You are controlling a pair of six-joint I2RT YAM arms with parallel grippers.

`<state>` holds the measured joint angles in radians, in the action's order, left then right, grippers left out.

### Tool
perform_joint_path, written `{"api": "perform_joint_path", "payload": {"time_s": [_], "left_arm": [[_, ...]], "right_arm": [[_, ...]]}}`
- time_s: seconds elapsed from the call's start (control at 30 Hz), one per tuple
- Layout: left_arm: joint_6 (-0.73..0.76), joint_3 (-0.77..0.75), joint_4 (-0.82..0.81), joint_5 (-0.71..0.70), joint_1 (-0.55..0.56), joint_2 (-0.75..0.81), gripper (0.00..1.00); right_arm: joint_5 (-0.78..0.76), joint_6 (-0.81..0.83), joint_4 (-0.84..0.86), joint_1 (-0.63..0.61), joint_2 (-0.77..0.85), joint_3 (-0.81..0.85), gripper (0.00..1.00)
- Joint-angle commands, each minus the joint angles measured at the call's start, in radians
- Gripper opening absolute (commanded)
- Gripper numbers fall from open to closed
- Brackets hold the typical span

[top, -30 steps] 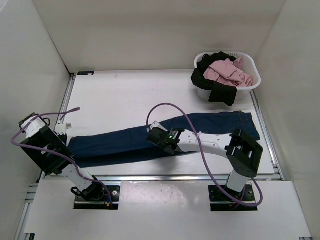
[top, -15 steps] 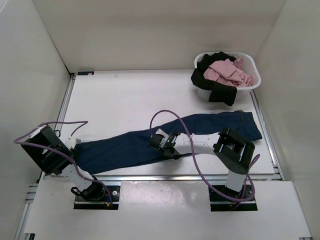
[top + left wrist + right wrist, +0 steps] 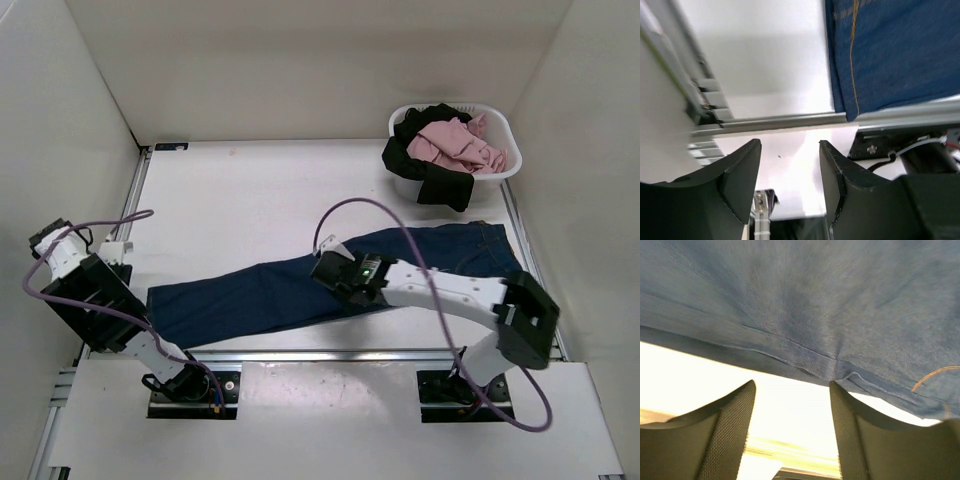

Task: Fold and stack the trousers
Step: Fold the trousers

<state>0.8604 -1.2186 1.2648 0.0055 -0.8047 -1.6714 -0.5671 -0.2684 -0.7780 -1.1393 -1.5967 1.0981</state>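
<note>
The trousers (image 3: 300, 285), dark blue denim, lie stretched flat across the table from near left to right, waistband (image 3: 495, 245) at the right. My left gripper (image 3: 117, 248) hovers just left of the leg ends. In the left wrist view this gripper (image 3: 790, 145) is open and empty, with the hem and its tan stitching (image 3: 890, 50) above right. My right gripper (image 3: 330, 270) is over the middle of the trousers at their near edge. In the right wrist view it (image 3: 792, 385) is open with nothing between the fingers, just off the edge of the denim (image 3: 815, 300).
A white basket (image 3: 507, 137) at the back right holds pink and black clothes, with black cloth hanging over its front. A metal rail (image 3: 330, 352) runs along the table's near edge. White walls close in the left, back and right sides.
Both grippers have opened and let go of the trousers, which now lie flat. The left gripper has drawn back to the left of the leg ends; the right arm's elbow has swung out to the right.
</note>
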Motion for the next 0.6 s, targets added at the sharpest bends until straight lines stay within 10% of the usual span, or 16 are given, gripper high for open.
{"api": "perform_joint_path", "payload": {"time_s": [0.0, 0.1, 0.33, 0.57], "left_arm": [[-0.033, -0.023, 0.035, 0.125, 0.064, 0.079, 0.61], [-0.107, 0.069, 0.001, 0.178, 0.18, 0.091, 0.6], [-0.25, 0.28, -0.32, -0.028, 0.305, -0.002, 0.53], [-0.308, 0.186, -0.467, -0.119, 0.305, -0.116, 0.49]], "right_arm": [[0.026, -0.074, 0.0, 0.015, 0.144, 0.052, 0.67], [0.036, -0.164, 0.025, 0.143, 0.155, 0.013, 0.7], [0.104, -0.35, 0.129, 0.582, 0.051, -0.101, 0.21], [0.151, -0.483, 0.241, 0.868, -0.083, -0.132, 0.05]]}}
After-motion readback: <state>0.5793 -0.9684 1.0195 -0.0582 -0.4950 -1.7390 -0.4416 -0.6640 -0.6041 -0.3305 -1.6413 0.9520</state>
